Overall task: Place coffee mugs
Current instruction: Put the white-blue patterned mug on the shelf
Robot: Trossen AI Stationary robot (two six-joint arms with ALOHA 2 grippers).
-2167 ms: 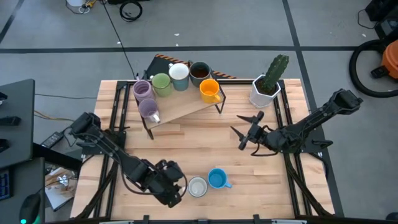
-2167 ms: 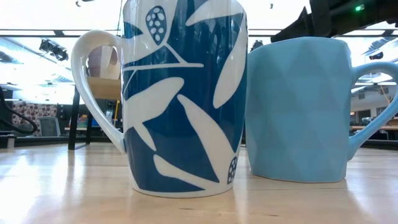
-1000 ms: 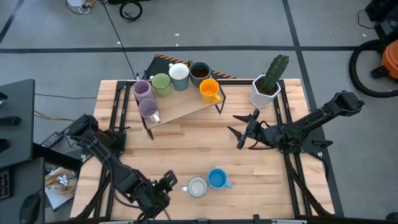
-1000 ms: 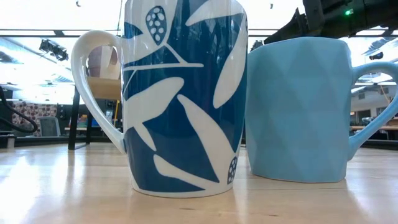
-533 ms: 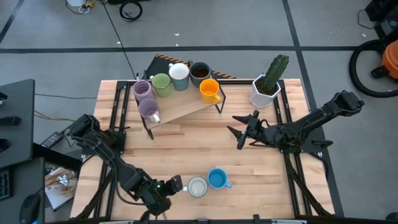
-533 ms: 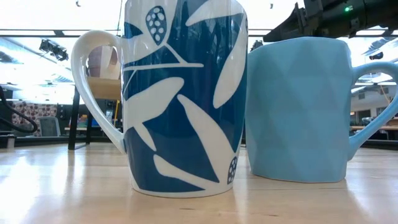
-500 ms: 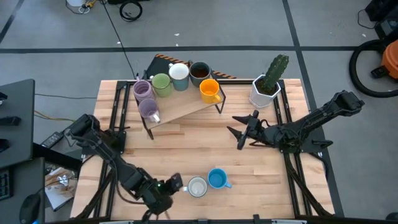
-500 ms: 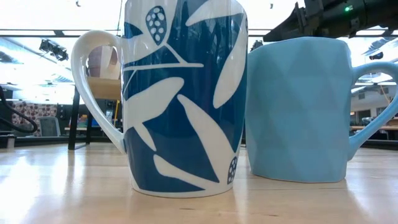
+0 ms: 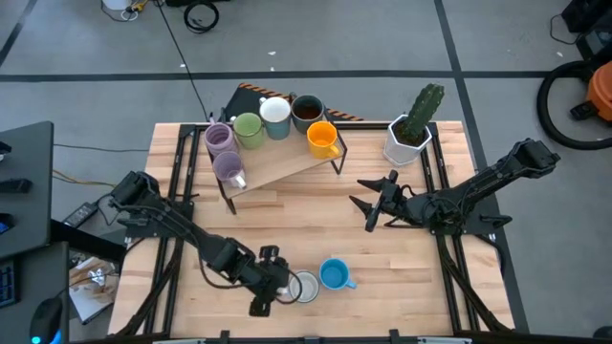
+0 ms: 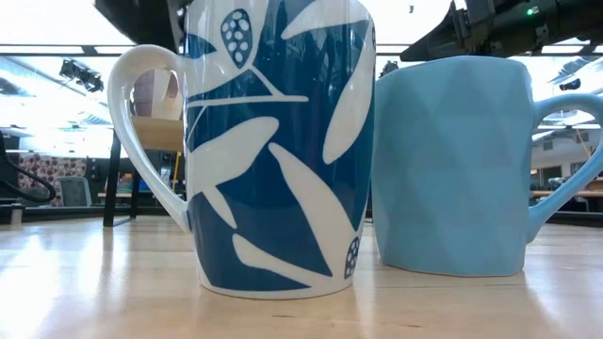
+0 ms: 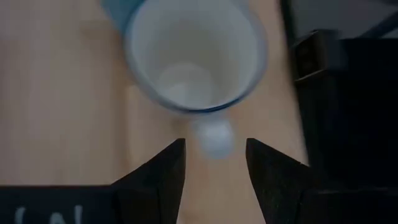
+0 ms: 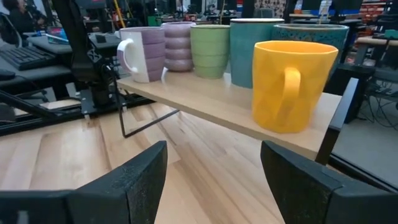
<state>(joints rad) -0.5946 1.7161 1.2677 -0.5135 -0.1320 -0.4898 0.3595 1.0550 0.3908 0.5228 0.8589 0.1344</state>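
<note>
A blue-and-white leaf-patterned mug [image 9: 304, 287] [image 10: 283, 141] and a light blue faceted mug [image 9: 334, 275] [image 10: 452, 160] stand upright on the table near its near edge. My left gripper [image 9: 285, 286] [image 11: 214, 165] is open above the patterned mug's left side. Its fingers stand on either side of the white handle [image 11: 213, 137] without touching it. Six more mugs stand on a wooden shelf [image 9: 287, 162]: two purple [image 9: 219, 139], green [image 9: 249, 129], teal [image 9: 275, 112], dark teal [image 9: 307, 110] and orange [image 9: 323, 139] [image 12: 289, 81]. My right gripper [image 9: 371, 202] [image 12: 214, 180] is open right of centre, facing the shelf.
A white faceted pot with a green cactus [image 9: 409, 134] stands at the far right, just behind my right gripper. The shelf rests on thin black metal legs [image 12: 124, 118]. Bare wood [image 9: 306, 225] lies between the shelf and the two near mugs.
My left gripper has turned and come down a little by the patterned mug, and now stands over its handle side. Its dark arm has come into the low view's upper left. Both mugs have stayed in place.
</note>
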